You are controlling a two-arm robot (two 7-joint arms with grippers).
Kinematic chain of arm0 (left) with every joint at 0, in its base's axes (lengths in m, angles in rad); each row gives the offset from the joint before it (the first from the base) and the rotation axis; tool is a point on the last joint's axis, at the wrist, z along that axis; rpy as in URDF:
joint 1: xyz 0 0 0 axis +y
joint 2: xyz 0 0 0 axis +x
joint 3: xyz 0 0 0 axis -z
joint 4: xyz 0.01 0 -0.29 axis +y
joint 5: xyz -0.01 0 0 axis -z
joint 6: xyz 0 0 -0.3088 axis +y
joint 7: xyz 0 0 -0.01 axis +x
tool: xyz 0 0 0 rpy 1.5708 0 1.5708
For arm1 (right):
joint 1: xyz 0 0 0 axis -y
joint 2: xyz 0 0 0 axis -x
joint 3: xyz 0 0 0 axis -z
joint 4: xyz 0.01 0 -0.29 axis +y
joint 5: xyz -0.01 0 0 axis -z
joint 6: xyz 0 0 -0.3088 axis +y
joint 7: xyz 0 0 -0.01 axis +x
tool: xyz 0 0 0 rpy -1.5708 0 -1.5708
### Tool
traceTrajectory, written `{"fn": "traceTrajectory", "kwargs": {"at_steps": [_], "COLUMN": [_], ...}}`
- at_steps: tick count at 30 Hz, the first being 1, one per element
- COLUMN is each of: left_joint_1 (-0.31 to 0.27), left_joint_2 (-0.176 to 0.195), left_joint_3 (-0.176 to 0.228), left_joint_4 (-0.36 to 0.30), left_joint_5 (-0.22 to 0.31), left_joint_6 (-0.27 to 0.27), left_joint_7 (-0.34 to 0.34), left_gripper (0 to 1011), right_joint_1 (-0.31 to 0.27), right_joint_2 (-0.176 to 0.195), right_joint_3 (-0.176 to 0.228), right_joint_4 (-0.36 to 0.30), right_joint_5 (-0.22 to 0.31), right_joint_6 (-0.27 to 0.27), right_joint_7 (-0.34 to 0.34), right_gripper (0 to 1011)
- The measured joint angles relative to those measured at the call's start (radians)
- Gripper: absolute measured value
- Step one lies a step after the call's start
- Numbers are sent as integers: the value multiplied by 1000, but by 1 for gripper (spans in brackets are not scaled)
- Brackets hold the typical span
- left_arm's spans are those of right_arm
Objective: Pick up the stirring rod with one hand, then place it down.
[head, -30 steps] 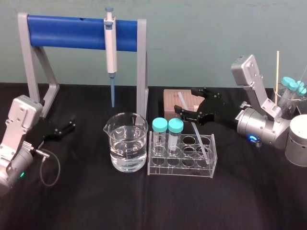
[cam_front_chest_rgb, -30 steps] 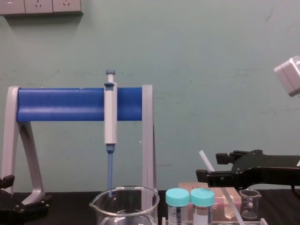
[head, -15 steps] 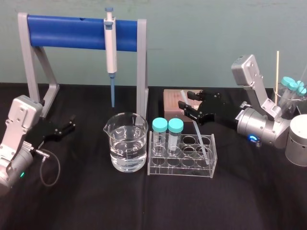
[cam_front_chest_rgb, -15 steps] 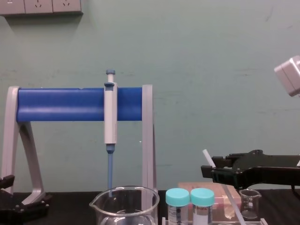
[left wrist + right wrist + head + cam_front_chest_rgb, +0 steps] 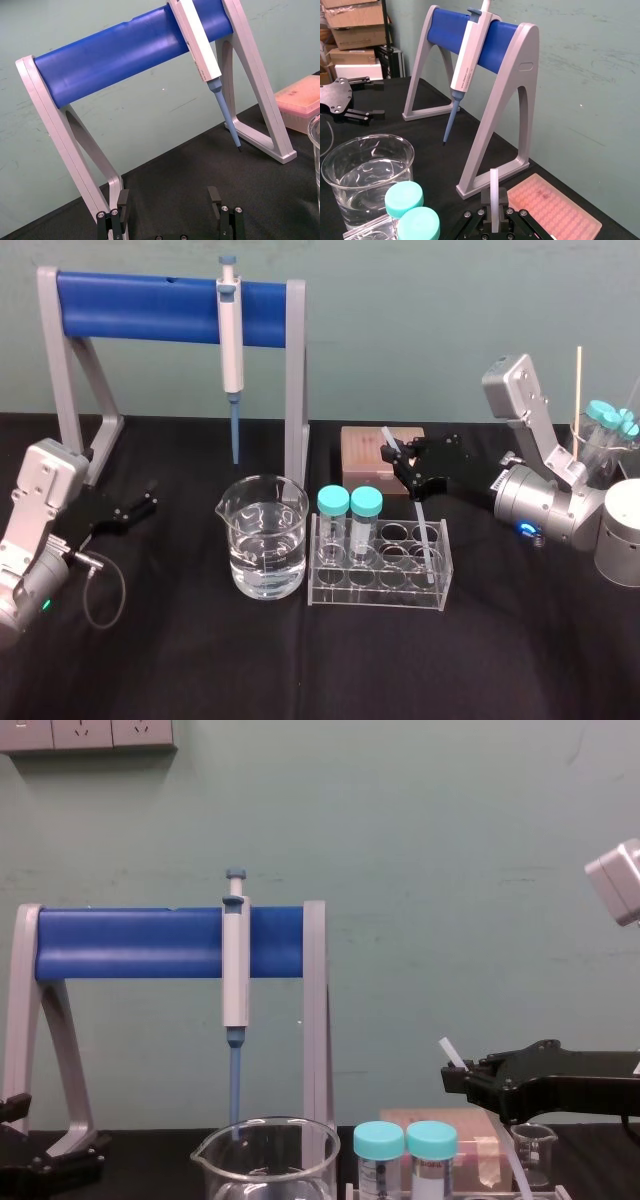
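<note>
The stirring rod [image 5: 419, 523] is a thin white translucent stick leaning in the clear tube rack [image 5: 378, 585], lower end in a right-hand well, upper end pointing back and to the left. My right gripper [image 5: 401, 466] reaches in from the right and is shut on the rod's upper part. In the right wrist view the rod [image 5: 494, 192] stands upright, pinched between the two black fingers of the right gripper [image 5: 494, 216]. From the chest, the rod's tip [image 5: 449, 1052] sticks out just past the right gripper [image 5: 468, 1080]. My left gripper [image 5: 142, 506] rests open on the black table at the left.
A blue-and-grey stand [image 5: 170, 310] holds a blue-tipped pipette [image 5: 231, 335] at the back. A beaker of water [image 5: 264, 550] sits left of the rack, which holds two teal-capped tubes [image 5: 350, 505]. A pink tip box [image 5: 366, 454] lies behind; containers [image 5: 612, 490] crowd the far right.
My right gripper's fingers went from wide open around the rod to closed on it. The left arm has not moved.
</note>
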Motion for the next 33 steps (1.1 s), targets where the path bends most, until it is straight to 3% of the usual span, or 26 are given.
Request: {"fn": "traceTrajectory", "kwargs": {"at_steps": [21, 33], "left_joint_1": [0, 0], "left_joint_2": [0, 0], "left_joint_3": [0, 0], "left_joint_4": [0, 0], "left_joint_5": [0, 0], "left_joint_6": [0, 0], "left_joint_7": [0, 0], "left_gripper": [1000, 1000], "right_joint_1": [-4, -25], "right_joint_2": [0, -2], "right_joint_3": [3, 20], "right_joint_4": [-2, -10], "right_joint_5": [3, 37], "right_joint_6": [-6, -36], "right_joint_7": [0, 15], "right_gripper": [79, 80]}}
